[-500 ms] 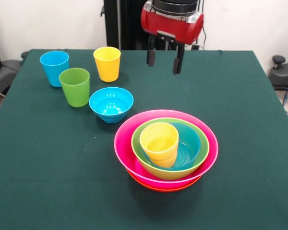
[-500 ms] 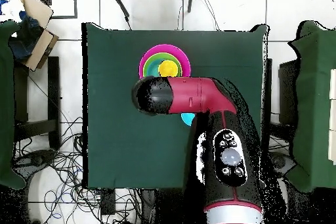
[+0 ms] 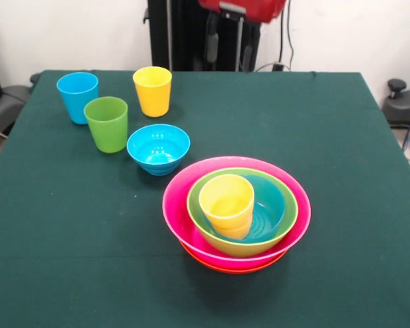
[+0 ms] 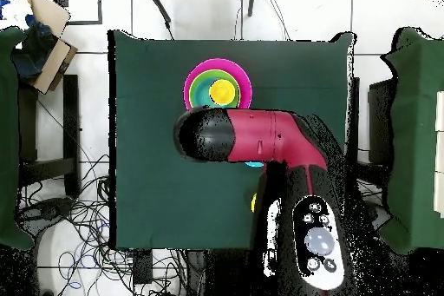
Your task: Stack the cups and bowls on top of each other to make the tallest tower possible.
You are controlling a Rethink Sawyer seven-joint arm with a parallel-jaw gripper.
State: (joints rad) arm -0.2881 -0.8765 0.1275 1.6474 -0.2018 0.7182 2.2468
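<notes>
Here we are looking left to right across the front view: the light blue cup (image 3: 77, 96), green cup (image 3: 106, 123) and yellow cup (image 3: 152, 90) are standing upright, the blue bowl (image 3: 158, 147) just beside them, and the nested tower (image 3: 236, 212) is sitting nearer us. The gripper (image 3: 226, 46) is hanging empty, fingers apart. We are judging the cups light, stiff and slippery, best pinched at the rim. We are seeing no writing

Glossy smooth plastic: pink bowl (image 3: 191, 219), lime bowl (image 3: 287, 219), yellow-orange cup (image 3: 226, 203), green cup (image 3: 106, 124). Table cloth (image 3: 328, 137) matt green fabric. My arm shell (image 4: 260, 136) glossy red.
</notes>
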